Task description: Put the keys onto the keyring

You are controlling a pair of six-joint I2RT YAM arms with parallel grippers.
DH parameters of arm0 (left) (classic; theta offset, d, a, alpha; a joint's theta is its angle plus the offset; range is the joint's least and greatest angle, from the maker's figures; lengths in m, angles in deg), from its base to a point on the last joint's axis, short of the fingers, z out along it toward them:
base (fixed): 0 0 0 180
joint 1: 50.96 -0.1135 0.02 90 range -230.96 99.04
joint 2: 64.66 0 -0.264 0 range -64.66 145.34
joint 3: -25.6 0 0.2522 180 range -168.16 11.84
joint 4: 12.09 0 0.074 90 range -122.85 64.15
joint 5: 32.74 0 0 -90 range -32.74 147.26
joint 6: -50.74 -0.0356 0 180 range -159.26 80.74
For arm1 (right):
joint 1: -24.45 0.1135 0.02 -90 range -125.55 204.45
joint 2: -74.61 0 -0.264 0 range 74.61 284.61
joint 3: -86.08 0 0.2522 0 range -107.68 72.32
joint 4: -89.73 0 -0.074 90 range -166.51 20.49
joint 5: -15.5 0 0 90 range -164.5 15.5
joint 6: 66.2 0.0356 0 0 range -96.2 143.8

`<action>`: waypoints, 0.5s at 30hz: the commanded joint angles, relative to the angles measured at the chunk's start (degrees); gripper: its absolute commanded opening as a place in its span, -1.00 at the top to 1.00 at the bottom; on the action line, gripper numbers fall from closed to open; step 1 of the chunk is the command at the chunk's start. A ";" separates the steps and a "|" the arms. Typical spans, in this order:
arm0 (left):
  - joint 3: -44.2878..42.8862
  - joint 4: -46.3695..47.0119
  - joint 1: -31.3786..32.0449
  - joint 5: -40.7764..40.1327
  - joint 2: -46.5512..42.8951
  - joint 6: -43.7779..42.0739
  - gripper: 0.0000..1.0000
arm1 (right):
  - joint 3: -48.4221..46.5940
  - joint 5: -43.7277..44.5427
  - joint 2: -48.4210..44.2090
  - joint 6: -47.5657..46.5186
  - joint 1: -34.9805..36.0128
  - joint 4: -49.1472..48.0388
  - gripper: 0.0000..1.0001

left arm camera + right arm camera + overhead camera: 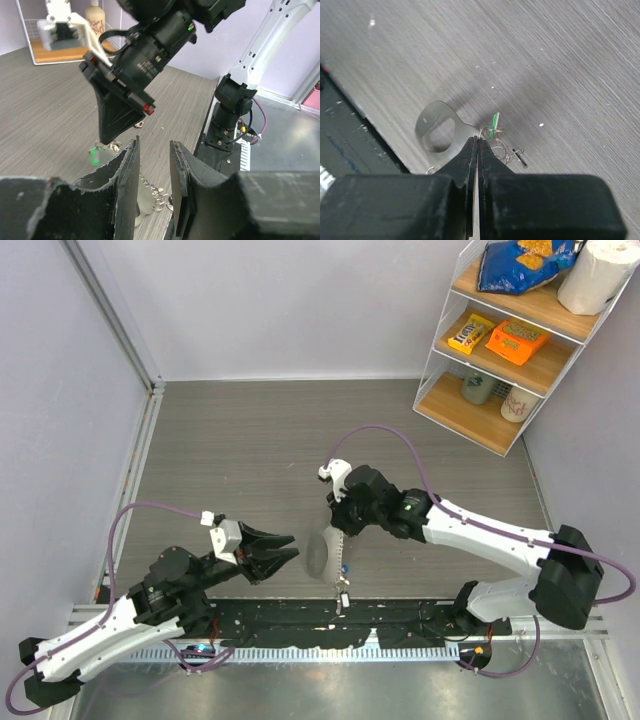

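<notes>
At the lower middle of the top view, the keyring [320, 552] shows against the surface [240, 440], with the right fingers [470, 156] shut at one end of it. They are clenched tight, and their tips meet at the keyring's narrow neck. Whether they nip anything thin there cannot be told. The left fingers [129, 175] stand parted with nothing between them, just left of the keyring in the top view.

The task looks partway at best. The green key [494, 125] and the dark key [519, 156] lie just beside the neck among small wire rings [498, 148]. The green key's ring seems to touch the neck, but the pictures do not show whether either key is threaded on. Both probably still need threading or checking.

In the right wrist view the keyring's long axis runs from upper left to lower right, oval hole at upper left and neck toward the fingertips. The green key stands nearly upright in the frame, leaning slightly right. The dark key lies on a short diagonal, lower right of it.
</notes>
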 commanded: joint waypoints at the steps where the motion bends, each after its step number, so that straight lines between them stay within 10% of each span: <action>1: -0.33 1.74 -0.15 -0.22 -1.11 0.06 0.31 | -2.44 7.69 5.20 2.59 -0.19 -2.51 0.89; 7: -0.68 0.77 -0.15 -0.66 -1.55 -0.03 0.31 | -2.27 14.38 4.79 6.55 -1.24 -4.71 0.12; 15: -0.51 1.74 -0.06 -1.10 -0.06 -0.56 0.30 | 2.64 9.65 -4.10 6.38 -1.24 -1.64 -0.06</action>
